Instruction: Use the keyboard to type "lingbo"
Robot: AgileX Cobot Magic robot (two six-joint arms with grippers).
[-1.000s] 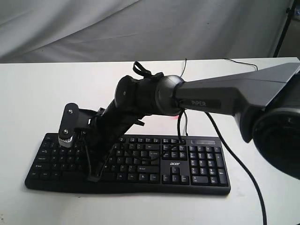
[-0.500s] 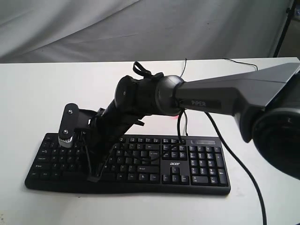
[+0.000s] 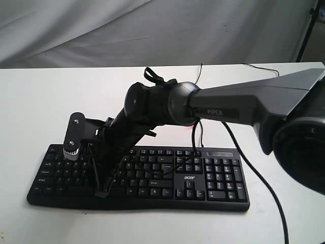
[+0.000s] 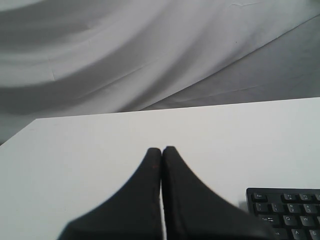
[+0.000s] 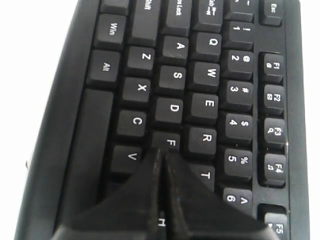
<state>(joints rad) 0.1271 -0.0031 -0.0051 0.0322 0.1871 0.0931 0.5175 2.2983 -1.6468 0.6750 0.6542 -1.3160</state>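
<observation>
One keyboard [image 3: 218, 178] lies on one white table [image 3: 40, 101]. One arm [image 3: 244, 104] shows in the exterior view. Two grippers show across the wrist views: the left gripper [image 4: 161, 150] and the right gripper [image 5: 161, 154]. One grey cloth [image 3: 152, 30] hangs behind.

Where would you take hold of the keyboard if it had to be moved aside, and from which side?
Take the number-pad end of the keyboard, coming in from the right of the exterior view. The board lies low and flat on the table, so only its thin rim offers a hold. That end is uncovered, while the shut right gripper is down over the left half.
</observation>
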